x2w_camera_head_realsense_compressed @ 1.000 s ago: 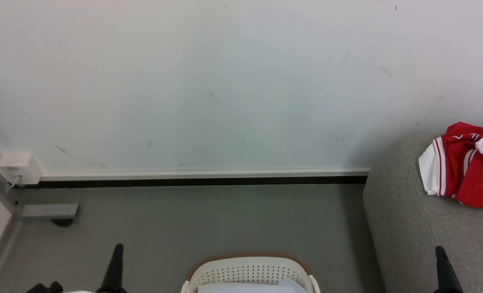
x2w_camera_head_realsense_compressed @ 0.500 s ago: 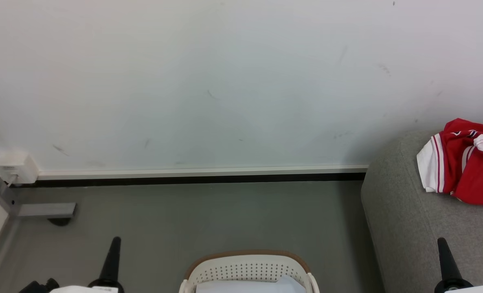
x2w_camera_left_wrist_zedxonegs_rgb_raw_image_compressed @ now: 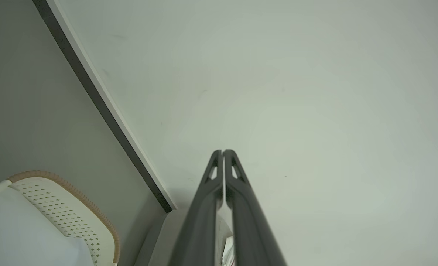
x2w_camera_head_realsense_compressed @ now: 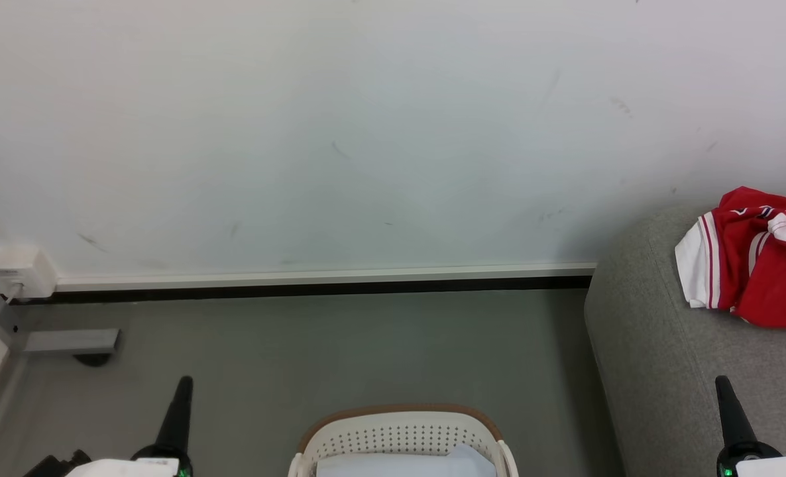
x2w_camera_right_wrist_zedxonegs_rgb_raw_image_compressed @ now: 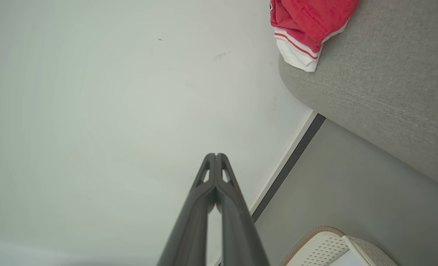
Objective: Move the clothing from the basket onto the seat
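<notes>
Clothing (x2w_camera_head_realsense_compressed: 761, 265): lying bunched on the seat (x2w_camera_head_realsense_compressed: 651, 344), showing no clear long axis, sitting ahead and right of the right gripper (x2w_camera_head_realsense_compressed: 722, 387), far nearer that arm than the left gripper (x2w_camera_head_realsense_compressed: 182, 387). Holding both grippers closed and empty, flanking the basket (x2w_camera_head_realsense_compressed: 399, 430), one on each side. Showing something pale (x2w_camera_head_realsense_compressed: 406, 465) inside the basket; likely reaching down there next, judging by the task.

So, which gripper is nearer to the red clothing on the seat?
The right. The right gripper shows against the seat, below the clothing in the head view. The left gripper is far off, on the other side of the basket.
</notes>
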